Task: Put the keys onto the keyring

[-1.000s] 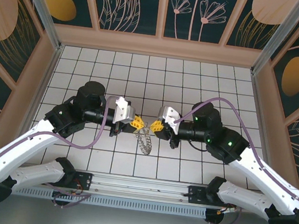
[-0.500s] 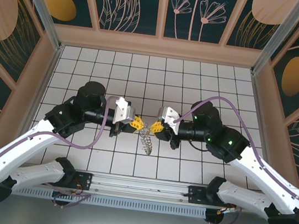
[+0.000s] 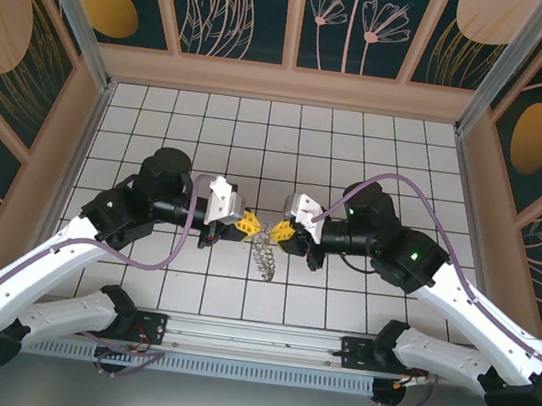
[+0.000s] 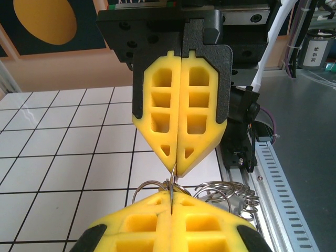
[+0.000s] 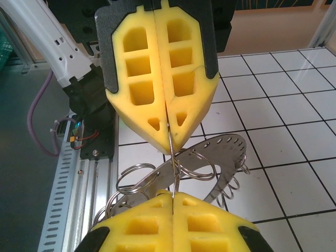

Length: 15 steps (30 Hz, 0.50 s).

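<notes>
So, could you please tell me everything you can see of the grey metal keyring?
The grey metal keyring is a flat plate with a large round hole, small perforations around its rim and several thin wire loops along its edge. It hangs tilted between the shut left pincer and right pincer, which pinch one such loop at its top.

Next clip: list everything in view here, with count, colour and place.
grey metal ring disc with pierced rim: one, grey, just beneath the grippers' tips.
small wire split rings: several, silver, strung along the disc's rim.
thin metal piece: one, edge-on, pinched between both grippers; ring or key, cannot tell.
tiled table: one, white with black grid.
patterned wall panels: teal and orange, around the table.
left gripper: one, yellow fingers, shut, centre.
right gripper: one, yellow fingers, shut, facing it.
</notes>
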{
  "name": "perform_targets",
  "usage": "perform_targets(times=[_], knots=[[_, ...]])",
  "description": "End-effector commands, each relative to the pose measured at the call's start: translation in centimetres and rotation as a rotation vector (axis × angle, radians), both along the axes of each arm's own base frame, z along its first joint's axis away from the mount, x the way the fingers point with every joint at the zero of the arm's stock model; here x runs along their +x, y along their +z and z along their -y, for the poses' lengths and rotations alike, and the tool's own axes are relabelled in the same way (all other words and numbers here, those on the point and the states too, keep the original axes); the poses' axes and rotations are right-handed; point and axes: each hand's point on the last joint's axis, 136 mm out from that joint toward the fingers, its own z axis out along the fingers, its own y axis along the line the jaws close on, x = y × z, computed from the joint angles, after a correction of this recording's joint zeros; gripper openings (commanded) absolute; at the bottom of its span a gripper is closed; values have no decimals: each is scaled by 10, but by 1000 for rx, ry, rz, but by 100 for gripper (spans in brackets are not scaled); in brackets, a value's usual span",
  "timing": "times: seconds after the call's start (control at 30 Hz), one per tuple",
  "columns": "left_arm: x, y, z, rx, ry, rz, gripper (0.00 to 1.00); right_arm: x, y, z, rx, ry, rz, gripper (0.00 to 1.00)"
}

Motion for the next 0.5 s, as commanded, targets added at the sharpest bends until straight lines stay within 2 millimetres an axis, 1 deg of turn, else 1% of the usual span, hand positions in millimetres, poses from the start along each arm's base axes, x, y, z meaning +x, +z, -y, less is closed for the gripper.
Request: perform_targets(times=[0.0,0.47], knots=[[-2,19,0,-39,-17,62,0,-8,23,-5,57,59,46,0],[-2,17,1,-35,-19,61,0,-13,23,-6,46,97,36,0]])
